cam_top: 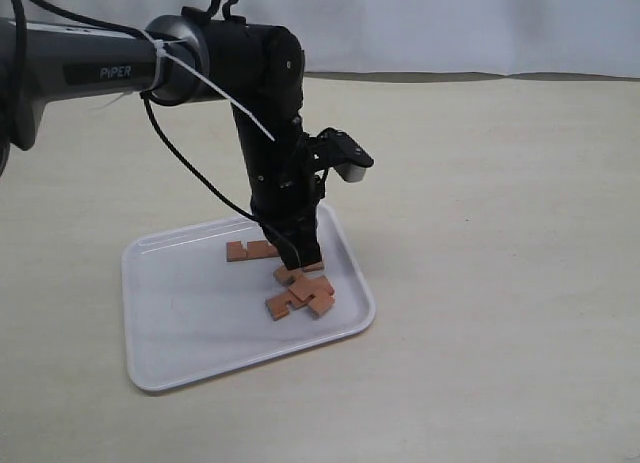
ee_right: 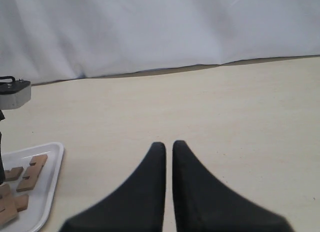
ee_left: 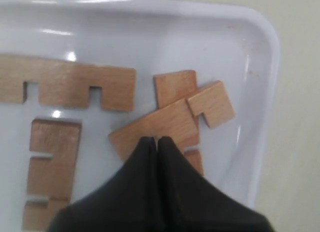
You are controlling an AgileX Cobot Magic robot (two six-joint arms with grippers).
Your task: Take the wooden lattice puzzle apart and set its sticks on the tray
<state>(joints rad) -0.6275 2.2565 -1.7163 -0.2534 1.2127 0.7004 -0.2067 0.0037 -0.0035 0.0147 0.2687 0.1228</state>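
The white tray lies on the table with loose reddish-brown sticks on it. One stick lies toward the tray's back. Others overlap in a small pile near its right rim. No interlocked wooden lattice puzzle is in view. My left gripper points straight down over the pile, shut and empty. In the left wrist view its tips hover just above a tilted stick that lies across another stick. Two notched sticks lie flat beside them. My right gripper is shut and empty over bare table.
The tray's raised rim runs close to the pile. The right wrist view shows the tray's corner with sticks off to one side. A white cloth backdrop hangs behind the beige table.
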